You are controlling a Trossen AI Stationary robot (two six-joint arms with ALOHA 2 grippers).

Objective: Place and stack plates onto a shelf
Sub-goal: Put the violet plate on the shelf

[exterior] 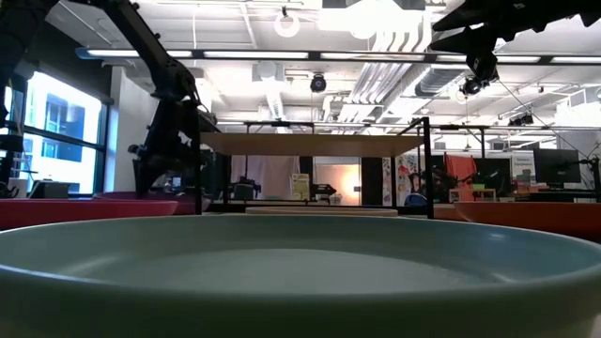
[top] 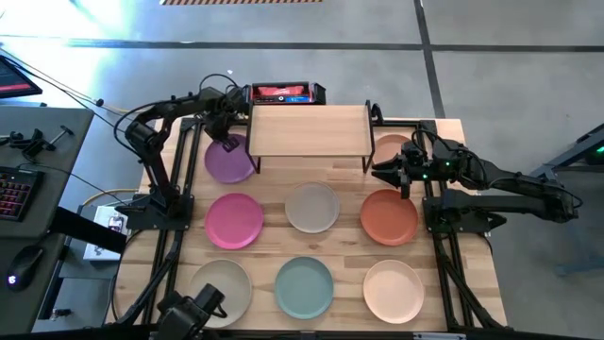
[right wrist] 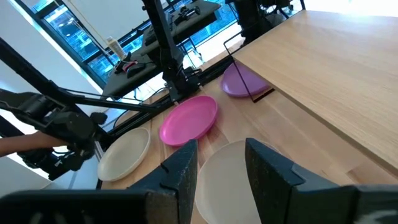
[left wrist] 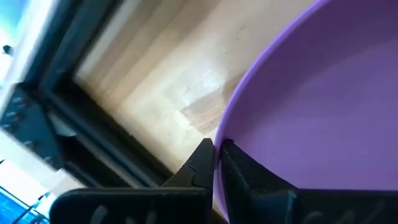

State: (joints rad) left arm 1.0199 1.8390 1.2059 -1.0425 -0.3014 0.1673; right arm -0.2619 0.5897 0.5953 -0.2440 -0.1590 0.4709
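Note:
The shelf point(top: 309, 132) stands at the table's far middle with nothing on its top. The purple plate point(top: 229, 161) lies by the shelf's left end, and my left gripper point(top: 228, 142) is shut on its far rim. My right gripper point(top: 389, 171) is open and empty above the table by the shelf's right end, between a peach plate point(top: 392, 144) and the terracotta plate point(top: 388, 216). The pink point(top: 234, 220) and grey point(top: 312, 207) plates lie in the middle row. The beige point(top: 220, 288), teal point(top: 304, 286) and cream point(top: 394, 290) plates lie in the near row. My left gripper pinches the purple plate's rim point(left wrist: 219, 138) at its far edge, with one finger point(left wrist: 200, 167) outside the rim and the other point(left wrist: 245, 174) inside the plate. The fingers come from the far side, slanting down. I cannot tell whether the plate is off the table.
A red and black box point(top: 286, 93) lies behind the shelf. Black frame rails run along the table's left point(top: 175, 189) and right point(top: 439, 217) sides. In the low view the teal plate point(exterior: 300, 272) fills the foreground.

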